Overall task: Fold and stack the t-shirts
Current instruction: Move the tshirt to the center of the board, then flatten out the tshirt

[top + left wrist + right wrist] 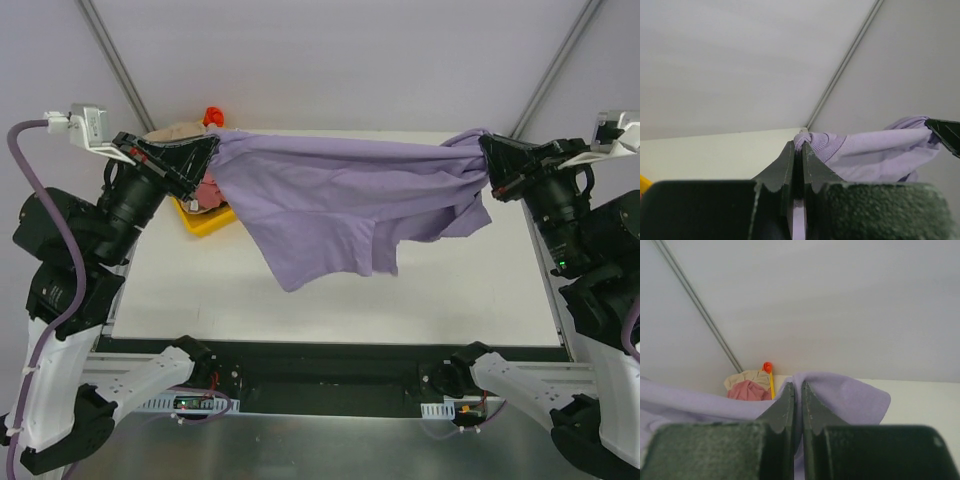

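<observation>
Between the left gripper (205, 150) and the right gripper (487, 155), a lavender-purple t-shirt (340, 200) is held spread in the air above the table (450, 300). Cloth is noted as plain, soft and creased. Its upper edge is drawn into one long, slightly sagging line from tool to tool. Below that line the body hangs in loose folds, and the lowest corner droops closer to the left gripper than to the right. Whether that corner touches the table cannot be told.

Left gripper: fingers are pressed together on a small bunch of the shirt, and a ribbed collar edge is seen just past the tips in the left wrist view. Right gripper: fingers are likewise closed on a fold, with lavender cloth spilling to either side of the tips.

Just beneath and beside the left gripper, a yellow tray (205, 220) is partly covered by the tool and the hanging cloth. A crumpled pink-red shirt (747, 390) is seen at the tray, with a beige shirt (745, 377) bunched against its far side. An orange-red knob (767, 366) is seen just beyond them.
</observation>
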